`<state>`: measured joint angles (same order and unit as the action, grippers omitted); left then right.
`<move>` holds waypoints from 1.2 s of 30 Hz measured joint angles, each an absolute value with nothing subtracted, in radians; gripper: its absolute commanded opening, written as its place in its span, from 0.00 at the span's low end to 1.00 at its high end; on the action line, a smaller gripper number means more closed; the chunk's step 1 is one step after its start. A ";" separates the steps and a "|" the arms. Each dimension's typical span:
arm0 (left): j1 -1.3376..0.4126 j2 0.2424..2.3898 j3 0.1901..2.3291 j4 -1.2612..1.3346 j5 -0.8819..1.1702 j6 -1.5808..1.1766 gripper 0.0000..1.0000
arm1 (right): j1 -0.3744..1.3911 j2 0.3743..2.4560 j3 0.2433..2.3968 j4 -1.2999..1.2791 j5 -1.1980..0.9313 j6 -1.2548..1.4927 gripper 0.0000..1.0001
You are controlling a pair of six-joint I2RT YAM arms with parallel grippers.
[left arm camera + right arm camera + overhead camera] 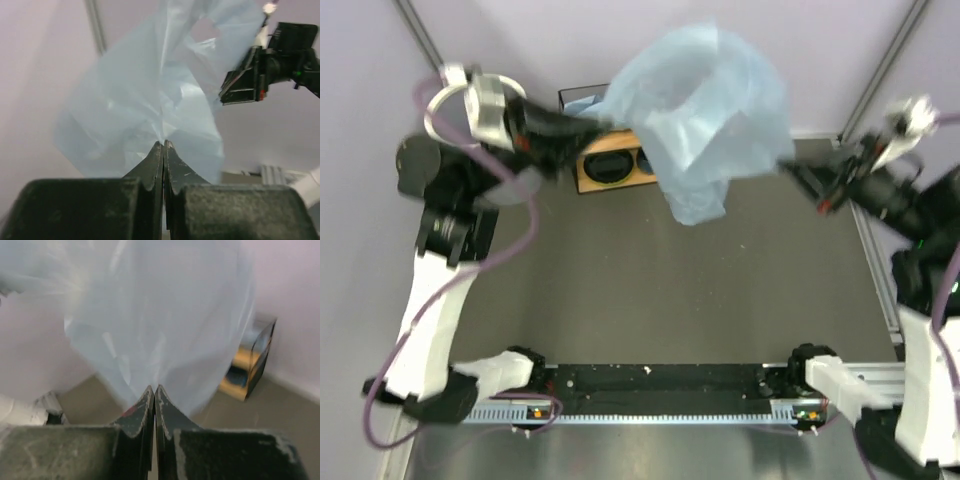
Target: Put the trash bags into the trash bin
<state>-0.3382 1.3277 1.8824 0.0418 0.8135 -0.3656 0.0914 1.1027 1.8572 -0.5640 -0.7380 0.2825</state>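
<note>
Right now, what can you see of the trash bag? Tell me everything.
The bag is thin, translucent light-blue plastic film, crinkled and loosely bunched, with no lettering showing. It hangs in the air, apparently clear of the table, spread between the two arms. The left gripper is shut on one edge and the right gripper on the opposite edge. A loose fold droops lowest in the middle. In the top view it partly covers the shelf.
</note>
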 measured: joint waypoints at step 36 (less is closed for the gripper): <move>-0.406 1.410 1.431 -0.408 1.113 -0.259 0.00 | 0.321 0.647 0.957 -0.811 -0.743 0.252 0.79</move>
<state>-0.4061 1.4101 1.4315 -0.4084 1.1133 -0.2588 0.3206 0.6468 0.9565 -0.8108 -0.7433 0.2520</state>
